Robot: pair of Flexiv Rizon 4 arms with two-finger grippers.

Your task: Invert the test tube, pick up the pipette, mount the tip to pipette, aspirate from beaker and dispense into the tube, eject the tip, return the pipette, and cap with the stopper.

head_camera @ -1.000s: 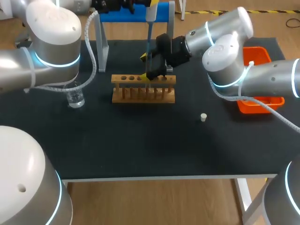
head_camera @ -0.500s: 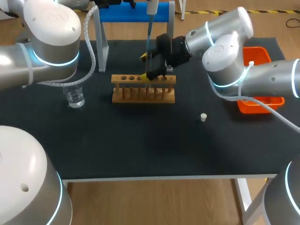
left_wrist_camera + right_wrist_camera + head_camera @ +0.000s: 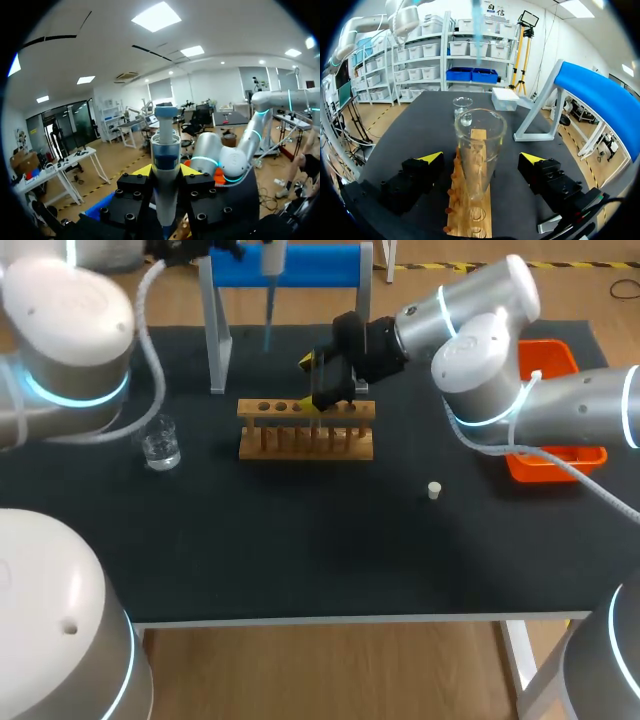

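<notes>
The right gripper (image 3: pixel 481 159) stands over the wooden rack (image 3: pixel 470 216) on the black desk (image 3: pixel 300 550). Its fingers are spread open on either side of the upright test tube (image 3: pixel 479 150), neither touching the glass, and the tube's lower end is at the rack just beneath the gripper. Ahead of that gripper, further along the desk, are the beaker (image 3: pixel 463 111) and a white box (image 3: pixel 505 98), and beside it rises the blue stand (image 3: pixel 600 95). The left gripper (image 3: pixel 166 175) is clamped on the pipette (image 3: pixel 166 145), which stands upright between its fingers, high above the desk near the stand. The stopper (image 3: pixel 434 490) lies on bare desk well apart from both grippers. An orange tray (image 3: pixel 556 358) sits at the desk's edge beneath the right arm.
</notes>
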